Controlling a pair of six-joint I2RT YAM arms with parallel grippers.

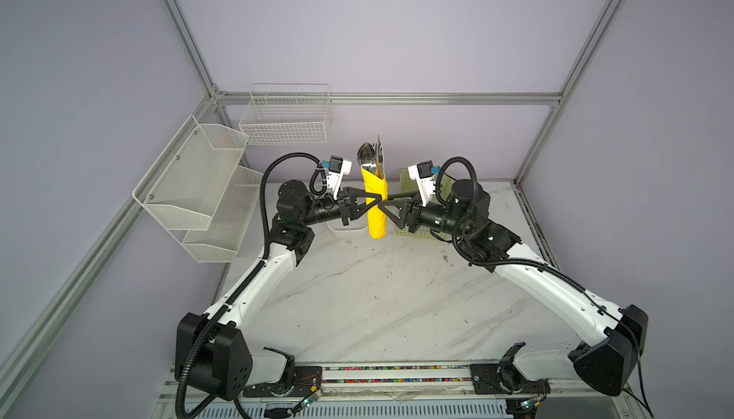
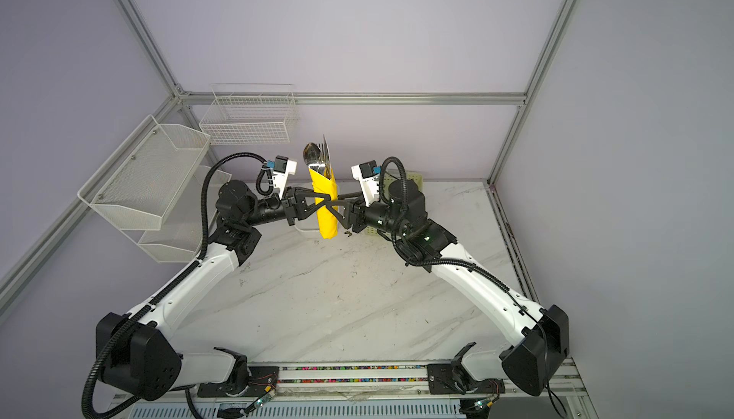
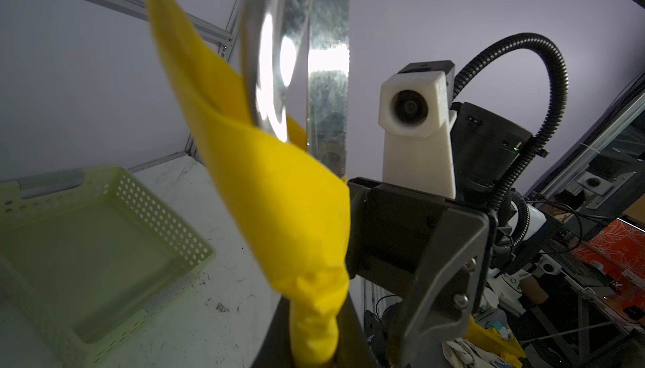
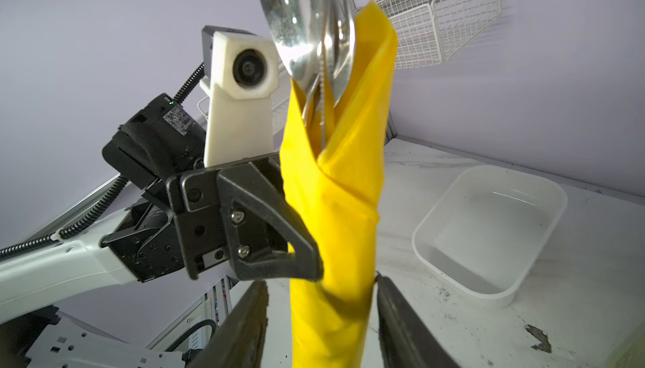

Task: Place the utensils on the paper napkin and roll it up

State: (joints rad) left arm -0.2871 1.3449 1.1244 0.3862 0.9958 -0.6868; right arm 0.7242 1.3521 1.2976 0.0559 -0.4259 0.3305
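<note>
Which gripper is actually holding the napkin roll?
The left gripper: its jaws pinch the napkin roll. The right gripper merely straddles it, jaws apart, gap visible on one side.

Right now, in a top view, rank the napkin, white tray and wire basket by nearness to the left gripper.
1. The paper napkin: clamped in the left gripper.
2. The white tray: on the table, just below.
3. The wire basket: up on the back wall.
</note>
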